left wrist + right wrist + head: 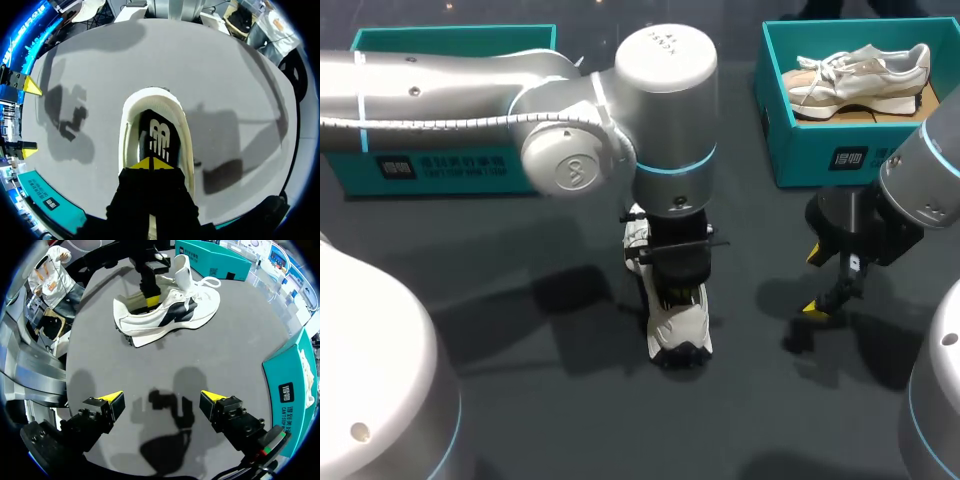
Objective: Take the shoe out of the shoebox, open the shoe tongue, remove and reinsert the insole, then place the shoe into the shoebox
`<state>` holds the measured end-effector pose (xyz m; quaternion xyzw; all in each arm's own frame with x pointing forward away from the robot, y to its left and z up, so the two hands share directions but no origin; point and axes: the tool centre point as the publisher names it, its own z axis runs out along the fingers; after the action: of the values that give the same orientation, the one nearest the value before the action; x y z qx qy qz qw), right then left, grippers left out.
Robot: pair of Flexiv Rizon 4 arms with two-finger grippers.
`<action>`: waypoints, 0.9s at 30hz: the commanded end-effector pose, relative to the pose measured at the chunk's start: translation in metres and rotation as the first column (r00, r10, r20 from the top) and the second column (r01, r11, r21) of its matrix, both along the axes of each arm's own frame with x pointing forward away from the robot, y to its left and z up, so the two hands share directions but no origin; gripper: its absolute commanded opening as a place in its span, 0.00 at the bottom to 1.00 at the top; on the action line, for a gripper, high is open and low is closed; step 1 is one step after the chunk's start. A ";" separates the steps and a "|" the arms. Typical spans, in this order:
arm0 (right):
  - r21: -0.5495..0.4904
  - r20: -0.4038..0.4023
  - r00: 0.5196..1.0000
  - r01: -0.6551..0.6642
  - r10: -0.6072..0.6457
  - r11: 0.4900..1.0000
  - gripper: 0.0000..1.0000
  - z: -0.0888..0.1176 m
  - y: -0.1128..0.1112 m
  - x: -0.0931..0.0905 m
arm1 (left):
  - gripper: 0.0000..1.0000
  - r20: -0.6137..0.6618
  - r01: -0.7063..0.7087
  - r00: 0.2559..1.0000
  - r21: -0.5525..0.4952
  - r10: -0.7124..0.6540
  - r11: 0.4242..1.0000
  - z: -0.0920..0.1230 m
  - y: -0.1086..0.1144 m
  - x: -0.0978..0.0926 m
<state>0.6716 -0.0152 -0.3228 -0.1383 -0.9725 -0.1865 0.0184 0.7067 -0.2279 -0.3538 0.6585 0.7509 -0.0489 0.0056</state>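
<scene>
A white shoe (pixel 680 328) with black panels stands on the dark table at the middle, heel toward the front edge. My left gripper (pixel 677 293) comes straight down into its opening. In the left wrist view the left gripper (pixel 151 164) is shut, its yellow tips together on the black insole (pixel 161 137) inside the shoe (pixel 131 131). The right wrist view shows the shoe (pixel 170 315) from the side, tongue raised. My right gripper (pixel 817 282) hangs open to the right of the shoe, over bare table, nothing between its fingers (pixel 112 399). The teal shoebox (pixel 820 150) is at the back right.
A second, beige shoe (pixel 860 72) lies in the back right shoebox. Another teal box (pixel 450 165) stands at the back left, partly behind my left arm. The box wall (pixel 290 390) is close beside my right gripper.
</scene>
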 end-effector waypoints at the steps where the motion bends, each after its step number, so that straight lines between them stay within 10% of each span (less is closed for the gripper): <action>1: -0.002 0.003 1.000 0.001 -0.001 1.000 1.00 0.000 0.000 -0.002 | 0.00 0.026 -0.007 1.000 0.000 0.007 1.000 0.004 0.002 0.001; 16: -0.002 0.003 1.000 0.001 -0.001 1.000 1.00 0.000 0.000 -0.002 | 0.00 0.091 -0.038 0.995 0.025 0.036 0.999 -0.002 0.004 0.013; 27: -0.002 0.003 1.000 0.001 -0.001 1.000 1.00 0.000 0.000 -0.002 | 0.40 0.129 -0.050 0.991 0.042 0.044 0.998 0.002 0.002 0.021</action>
<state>0.6716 -0.0152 -0.3228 -0.1383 -0.9725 -0.1865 0.0184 0.7264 -0.2244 -0.3529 0.6423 0.7653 0.0091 0.0413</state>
